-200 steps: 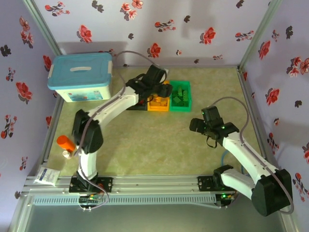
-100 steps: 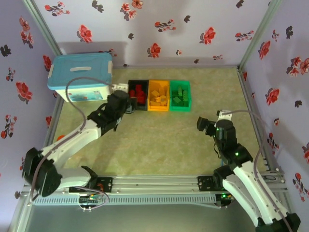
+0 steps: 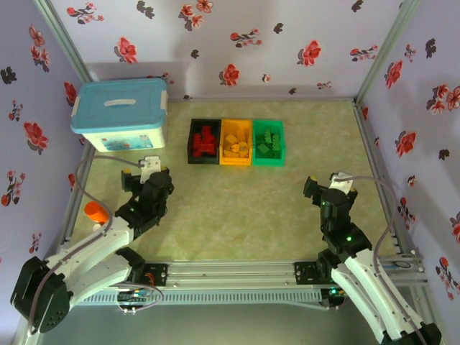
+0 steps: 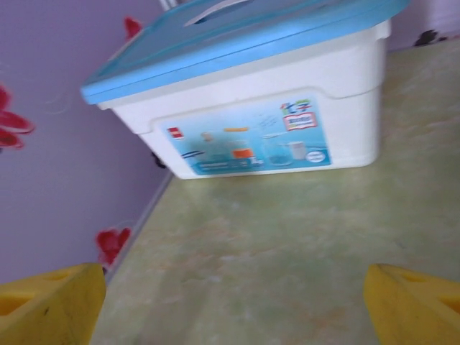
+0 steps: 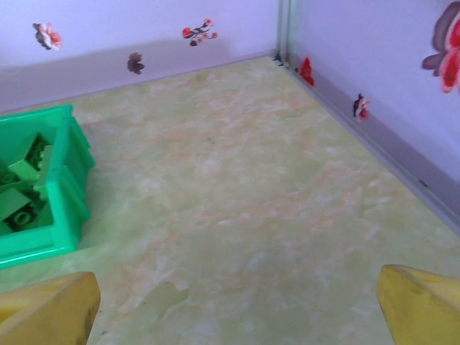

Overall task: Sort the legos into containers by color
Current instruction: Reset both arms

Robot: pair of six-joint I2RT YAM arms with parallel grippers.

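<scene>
While three small open bins stand side by side in one row at the far middle of the bench (image 3: 237, 208), each holds one colour of bricks: the black bin (image 3: 203, 161) on the left has the red legos (image 3: 206, 138), the orange-yellow bin (image 3: 236, 162) in the middle has the orange-yellow legos (image 3: 236, 144), and the green bin (image 3: 268, 162) on the right has the green legos (image 3: 267, 141). The bricks lie heaped and are too small to count. One white storage box with a light-blue lid (image 3: 121, 115) stands at the far left, well apart from the bins, and one orange cylinder (image 3: 95, 212) lies at the left edge. Two arms are drawn back toward the near side. The left fingers (image 3: 144, 172) are near the left side and face the storage box; in the left wrist view the two yellow tips are spread to the frame's corners with bare bench between them, released. The right fingers (image 3: 330, 185) are near the right side, likewise spread wide and released over bare bench, with the green bin and a few green legos to their far left.
</scene>
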